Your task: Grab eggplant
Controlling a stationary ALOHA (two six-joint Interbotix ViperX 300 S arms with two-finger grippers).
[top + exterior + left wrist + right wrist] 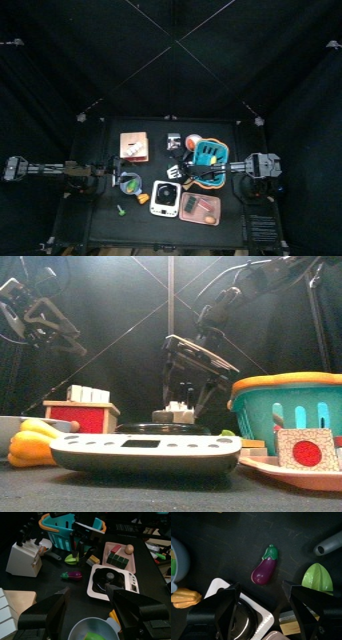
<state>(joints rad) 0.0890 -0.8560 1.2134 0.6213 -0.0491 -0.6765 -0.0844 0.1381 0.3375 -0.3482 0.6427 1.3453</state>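
The eggplant (264,568) is small and purple with a green cap, and it lies on the black table. My right gripper (268,608) hangs just above and short of it, jaws wide open with nothing between them. The left wrist view shows the same eggplant (71,575) lying between the white knife block (23,557) and the white toy stove. My left gripper (92,614) rests at the left side of the table, open and empty, over a bowl (93,631). In the front view the right gripper (182,381) hangs behind the stove (147,452), which hides the eggplant.
Close around the eggplant are a green piece (318,577), a grey handle (328,544) and an orange pepper (184,598). A teal basket (70,532) and a pink tray (123,554) of toy food stand beyond. A red box (80,416) stands back left.
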